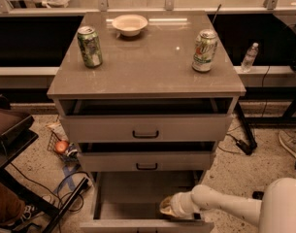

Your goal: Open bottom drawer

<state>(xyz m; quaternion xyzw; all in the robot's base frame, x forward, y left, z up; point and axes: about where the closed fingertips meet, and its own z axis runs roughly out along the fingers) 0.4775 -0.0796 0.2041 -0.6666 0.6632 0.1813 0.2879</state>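
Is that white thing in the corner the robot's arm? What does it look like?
Yes. The arm is smooth, glossy white: a bulky rounded shell narrowing to a slim tube, with no cables or markings showing. Its gripper, down in the open bottom drawer, looks yellowish-tan.

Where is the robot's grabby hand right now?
The end effector is low in the camera view, right of centre, down in the open bottom drawer near its front, just below the middle drawer.
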